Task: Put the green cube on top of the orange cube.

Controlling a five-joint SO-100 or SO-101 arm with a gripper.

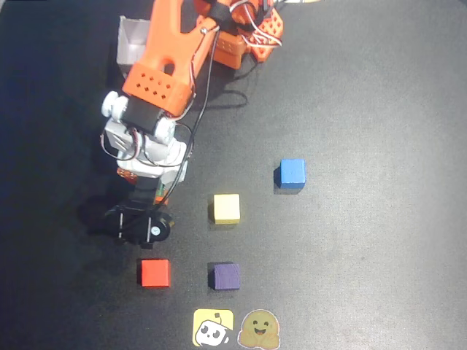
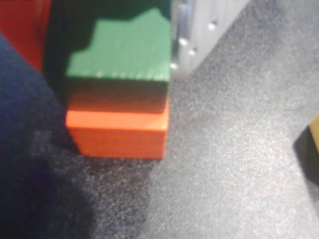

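Wrist view — green cube [image 2: 124, 47] atop orange cube [image 2: 117, 133], claw [image 2: 112, 40] pinching it — yellow cube [image 2: 315, 134] nearby.

The arm [image 1: 164, 80] reaches down-left in the overhead view, wrist bent downward.

— How many cubes do you count?

— Six, one of each colour. From overhead, four lie bare on the table [image 1: 379, 240]: a blue cube [image 1: 292, 173], a yellow cube [image 1: 226, 208], a red cube [image 1: 155, 273] and a purple cube [image 1: 226, 276]. My wrist view shows two more: one green cube [image 2: 124, 50] and one orange cube [image 2: 117, 132].

— No colour twice?

— None that I can see.

— Anything else?

— Two stickers by the table's bottom edge in the overhead view: one yellow sticker [image 1: 213, 328] and one brown smiling sticker [image 1: 260, 329]. One pale grey box [image 1: 133, 40] sits near the top edge.
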